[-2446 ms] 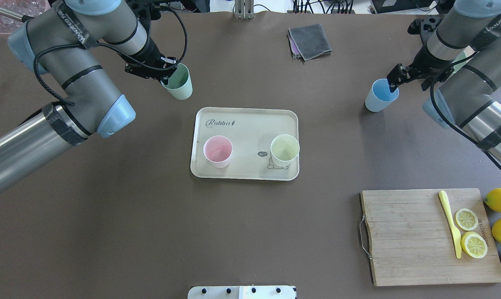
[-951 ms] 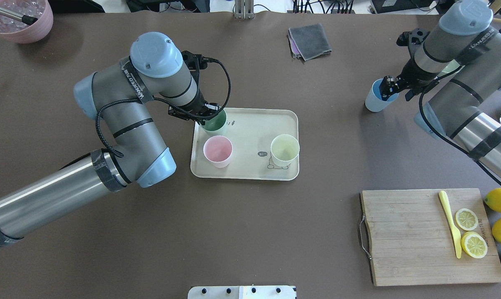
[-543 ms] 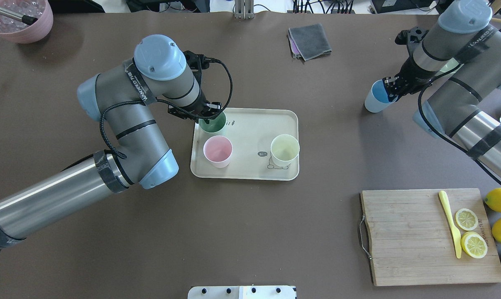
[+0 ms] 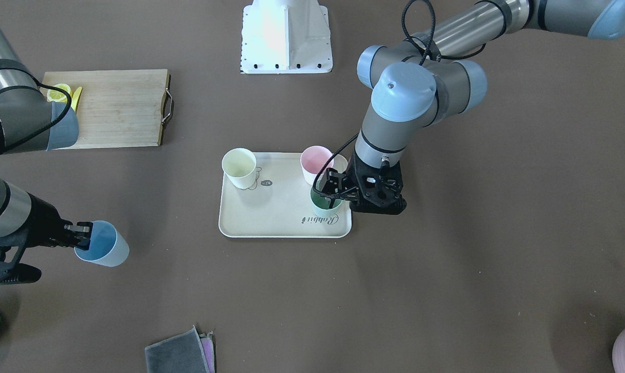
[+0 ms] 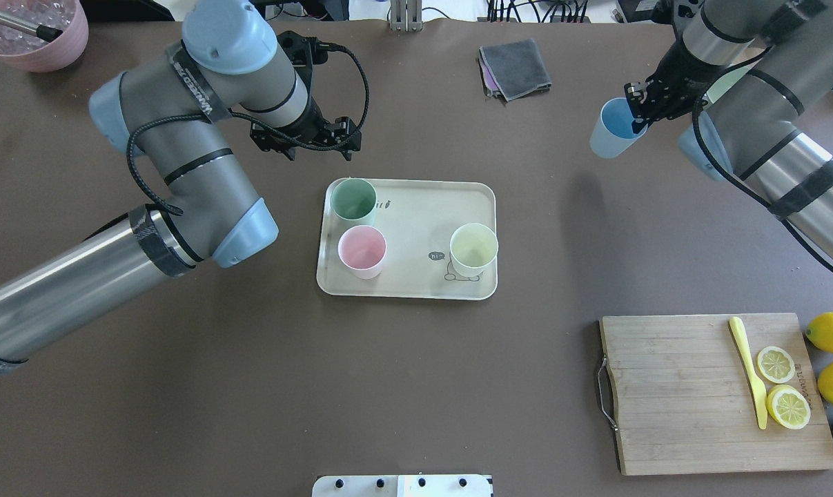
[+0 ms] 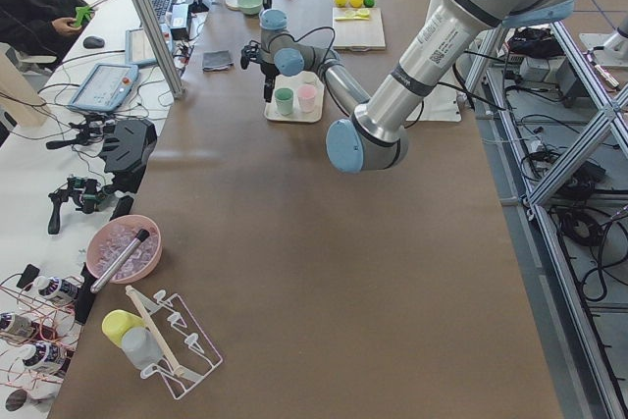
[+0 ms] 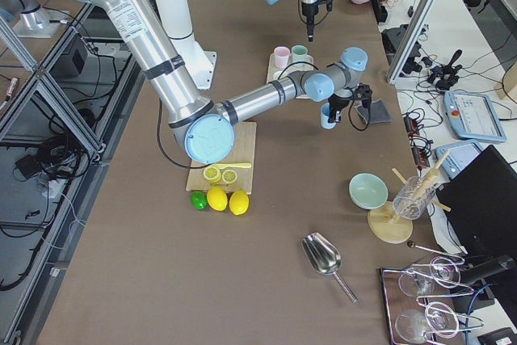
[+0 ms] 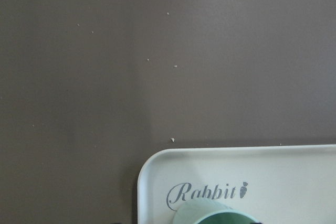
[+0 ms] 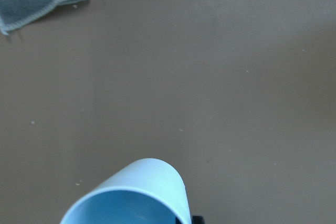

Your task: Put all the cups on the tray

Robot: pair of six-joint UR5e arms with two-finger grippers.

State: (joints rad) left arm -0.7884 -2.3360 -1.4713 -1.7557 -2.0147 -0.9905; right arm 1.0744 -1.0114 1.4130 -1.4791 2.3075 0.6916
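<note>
Front view: the right pincer [image 4: 83,229] pinches the tilted pale blue cup [image 4: 107,252] by its rim, well apart from the cream tray [image 4: 271,220]. A grey cloth [image 4: 177,355] lies nearby.
Overhead: the left pincer [image 5: 319,148] gapes empty. Near it the mint cup [image 5: 353,200] stands on the tray with the pink cup [image 5: 361,251] and yellow cup [image 5: 473,248].

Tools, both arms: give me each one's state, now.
Left tool: open, holding nothing.
Right tool: closed on the light blue cup, gripping its rim.
</note>
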